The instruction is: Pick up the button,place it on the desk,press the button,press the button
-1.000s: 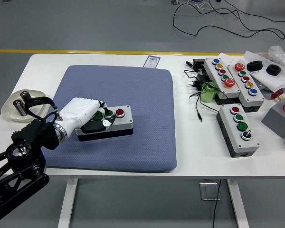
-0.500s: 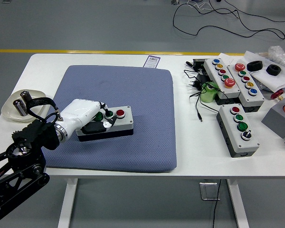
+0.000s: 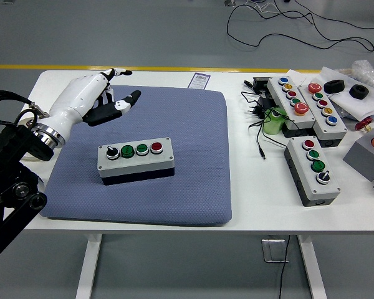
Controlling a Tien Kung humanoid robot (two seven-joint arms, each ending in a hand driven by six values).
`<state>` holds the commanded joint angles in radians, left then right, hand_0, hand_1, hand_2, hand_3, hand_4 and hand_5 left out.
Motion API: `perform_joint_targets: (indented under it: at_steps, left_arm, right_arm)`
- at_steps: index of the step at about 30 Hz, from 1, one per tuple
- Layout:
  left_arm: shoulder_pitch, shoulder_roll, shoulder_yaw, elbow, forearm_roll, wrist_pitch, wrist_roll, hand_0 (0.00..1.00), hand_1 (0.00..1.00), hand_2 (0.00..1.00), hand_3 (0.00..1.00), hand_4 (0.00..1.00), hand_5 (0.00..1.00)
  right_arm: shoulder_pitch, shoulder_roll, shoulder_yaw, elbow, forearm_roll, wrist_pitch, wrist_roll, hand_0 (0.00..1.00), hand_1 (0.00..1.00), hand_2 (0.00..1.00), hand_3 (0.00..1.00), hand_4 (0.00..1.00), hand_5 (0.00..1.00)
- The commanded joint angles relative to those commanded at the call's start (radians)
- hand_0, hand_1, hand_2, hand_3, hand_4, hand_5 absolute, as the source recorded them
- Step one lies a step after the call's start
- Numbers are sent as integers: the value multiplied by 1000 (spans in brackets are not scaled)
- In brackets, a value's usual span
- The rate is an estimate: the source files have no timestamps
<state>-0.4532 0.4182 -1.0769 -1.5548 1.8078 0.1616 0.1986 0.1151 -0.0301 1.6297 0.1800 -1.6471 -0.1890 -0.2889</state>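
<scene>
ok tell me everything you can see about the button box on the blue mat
The button box is a light grey rectangular case on a darker base, plastic by its look. Along its top runs a row of four controls: a black selector knob, two green buttons, one red button. It lies flat on the blue mat, long side roughly parallel to the table's near edge. Nothing else touches it; the left hand hovers open, up and to the left.

one head cam, high on robot's side, looking fwd/down over table (image 3: 249,205).

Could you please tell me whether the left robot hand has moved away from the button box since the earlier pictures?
Yes. The left robot hand has lifted off the button box, which stays put, toward the blue mat's far-left corner, fingers open.
</scene>
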Motion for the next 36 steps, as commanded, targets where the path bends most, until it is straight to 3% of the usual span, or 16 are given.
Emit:
perform_joint_targets:
  at_steps: [1, 2, 4, 7, 8, 14, 21, 36]
  left_arm:
    - [1, -5, -5, 16, -38, 19, -18, 229, 422, 500, 907, 707, 998]
    - [4, -13, -12, 40, -84, 46, -47, 731, 824, 894, 958, 686, 998]
    - [11, -25, -19, 72, -168, 82, -96, 731, 824, 894, 958, 686, 998]
    - [23, -46, -44, 112, -286, 97, -143, 731, 824, 894, 958, 686, 998]
    - [28, -53, -53, 123, -332, 94, -152, 877, 915, 989, 986, 665, 998]
    - [58, -82, -102, 157, -579, 82, -188, 888, 922, 992, 993, 651, 998]
    - [78, -100, -130, 163, -857, 85, -186, 891, 923, 990, 994, 645, 998]
    - [95, -112, -145, 159, -852, 93, -184, 899, 928, 993, 997, 640, 998]
  right_arm:
    - [0, 0, 0, 0, -1, 0, 0, 653, 649, 680, 597, 439, 318]
    - [0, 0, -1, 0, 0, 0, 0, 653, 649, 681, 598, 439, 317]
    - [0, 0, -1, 0, 0, 0, 0, 653, 649, 681, 598, 439, 317]
    - [0, 0, -1, 0, -1, 0, 0, 653, 649, 681, 598, 439, 317]
    - [-1, 1, -1, 0, -1, 0, 0, 652, 649, 680, 597, 439, 318]
    - [-1, 1, 0, 0, -3, 1, 0, 653, 649, 680, 597, 440, 318]
    - [-1, 0, -2, 0, -3, 1, 0, 652, 649, 681, 597, 439, 318]
    - [1, 0, -3, 0, -2, 2, 1, 653, 649, 681, 598, 438, 318]
